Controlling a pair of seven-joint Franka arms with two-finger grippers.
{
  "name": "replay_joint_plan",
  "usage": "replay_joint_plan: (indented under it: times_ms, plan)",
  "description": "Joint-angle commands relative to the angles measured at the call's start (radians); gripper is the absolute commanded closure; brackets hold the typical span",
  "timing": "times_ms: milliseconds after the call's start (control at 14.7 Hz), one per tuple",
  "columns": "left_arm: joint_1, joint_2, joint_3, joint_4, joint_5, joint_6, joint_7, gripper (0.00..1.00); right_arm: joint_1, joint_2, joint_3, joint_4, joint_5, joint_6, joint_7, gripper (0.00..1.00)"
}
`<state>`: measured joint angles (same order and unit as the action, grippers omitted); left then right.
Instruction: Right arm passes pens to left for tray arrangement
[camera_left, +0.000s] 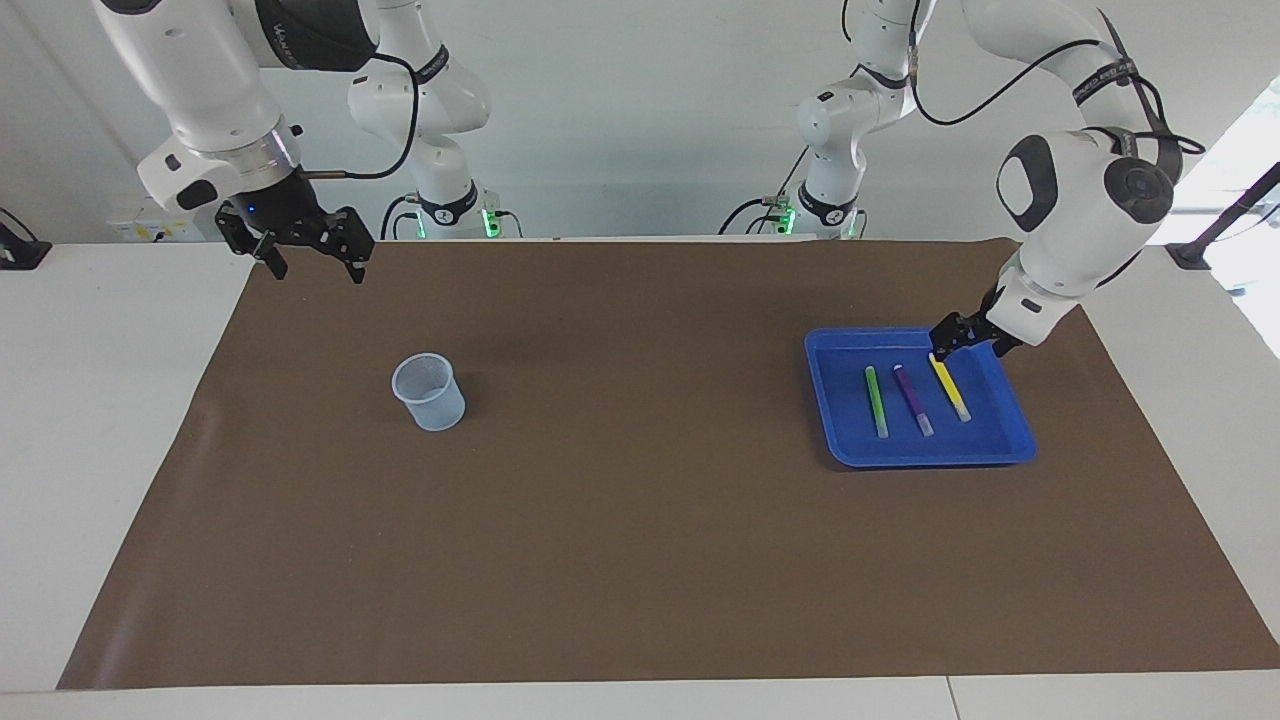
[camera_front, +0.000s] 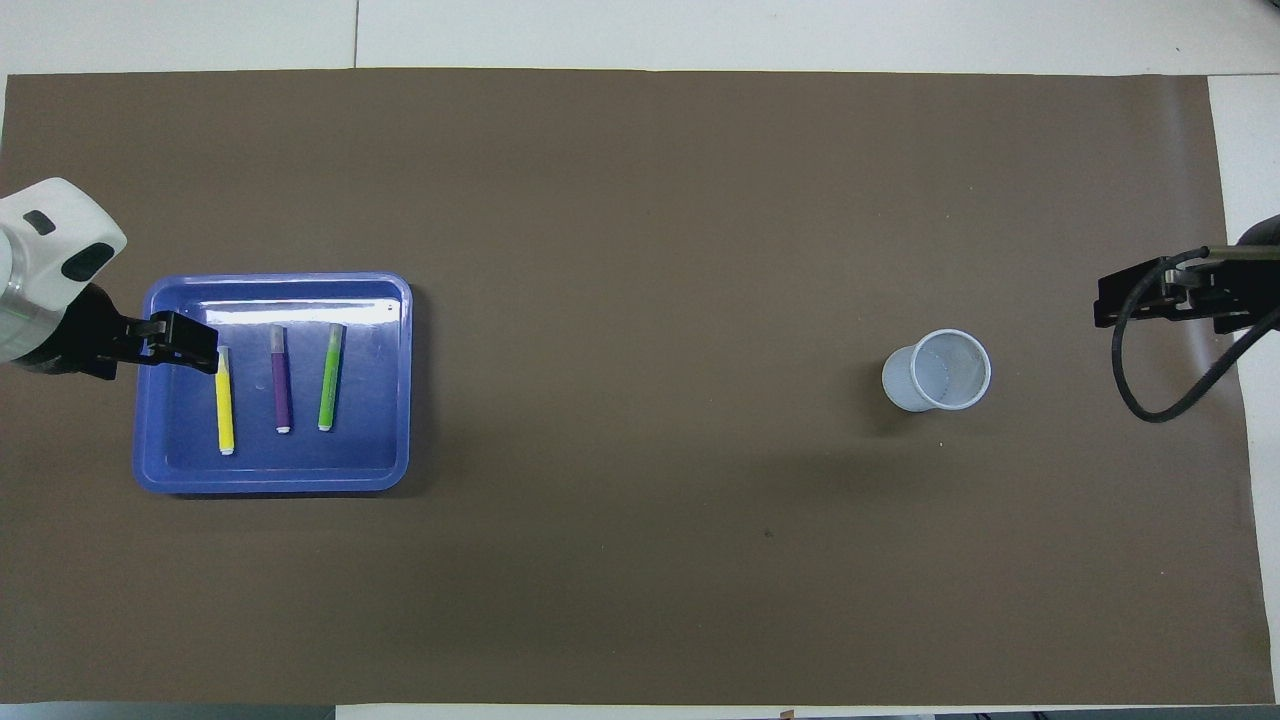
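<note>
The blue tray (camera_left: 930, 458) (camera_front: 270, 484) lies toward the left arm's end of the table. Three pens lie side by side in it: green (camera_left: 877, 400) (camera_front: 330, 376), purple (camera_left: 913, 399) (camera_front: 281, 378) and yellow (camera_left: 950, 387) (camera_front: 224, 400). My left gripper (camera_left: 950, 336) (camera_front: 193, 341) hangs open over the tray's rim, by the yellow pen's end farthest from the robots, holding nothing. My right gripper (camera_left: 316, 264) (camera_front: 1165, 298) waits open and empty above the mat's edge at the right arm's end.
A small translucent cup (camera_left: 430, 392) (camera_front: 937, 371) stands upright on the brown mat (camera_left: 640, 520) toward the right arm's end, empty as far as I can see. The mat covers most of the white table (camera_left: 110, 420).
</note>
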<state>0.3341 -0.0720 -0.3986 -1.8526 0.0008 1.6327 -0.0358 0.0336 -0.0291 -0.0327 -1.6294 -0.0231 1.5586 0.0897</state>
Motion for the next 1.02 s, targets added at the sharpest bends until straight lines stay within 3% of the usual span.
replay_joint_plan:
  times_ms: [0, 272, 612, 951]
  plan:
    - [-0.14, -0.023, 0.134, 0.065, -0.016, -0.158, -0.012, 0.0, -0.018, 0.0, 0.011, 0.01, -0.018, -0.022, -0.03, 0.0]
    - [-0.395, 0.032, 0.349, 0.269, -0.016, -0.29, -0.078, 0.0, -0.024, -0.002, 0.013, 0.008, -0.017, -0.022, -0.03, 0.0]
    - [-0.391, 0.027, 0.333, 0.233, -0.007, -0.121, -0.064, 0.0, -0.037, -0.003, 0.039, 0.003, -0.017, -0.022, -0.028, 0.0]
    - [-0.389, 0.032, 0.325, 0.233, -0.018, -0.148, -0.067, 0.0, -0.034, -0.003, 0.037, 0.003, -0.017, -0.02, -0.028, 0.0]
